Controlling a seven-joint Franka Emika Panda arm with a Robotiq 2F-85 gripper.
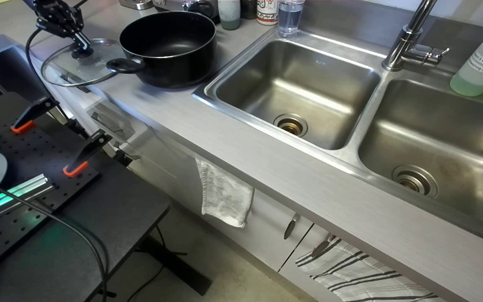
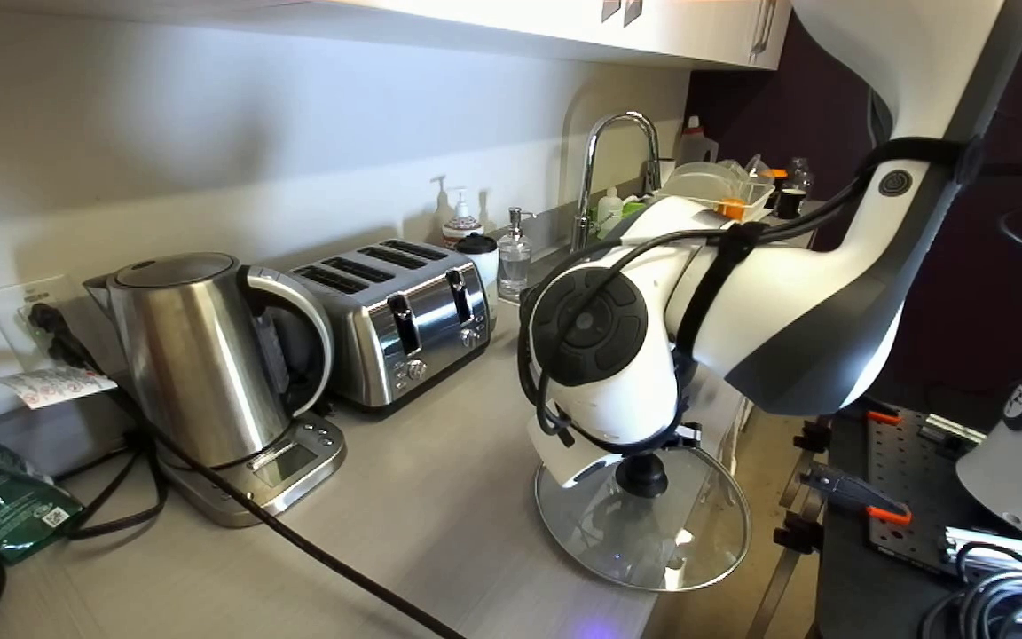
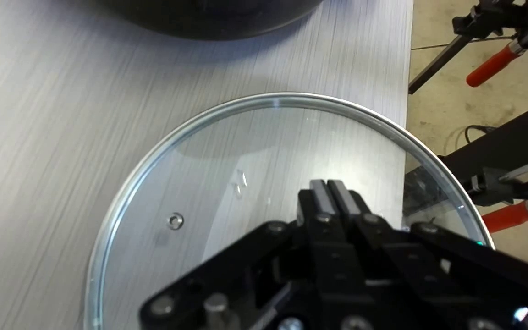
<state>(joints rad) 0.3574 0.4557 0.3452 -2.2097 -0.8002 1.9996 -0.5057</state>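
So the gripper is right down at a glass lid. Jaws look pinched together with nothing visible between them, and in an exterior view they're just above the black knob. The wrist view has the knob hidden behind the gripper, so I honestly can't tell if they're touching it.

My read: this is the lining-up stage at the knob, no real hold on the lid. I'd say the next move calls for parting the jaws and getting them either side of the knob, and going gently, cause the lid is at the edge of the surface with part of its rim poking out past it.

Head count: one lid, one knob. Next to that, one black pot, with a bare strip between it and the lid in the wrist view and a handle aimed the lid's way. Two red clamp handles show beyond the edge. Further off: one toaster, one kettle, one double sink, one tap, and two cloths hanging out front, one white, one striped.
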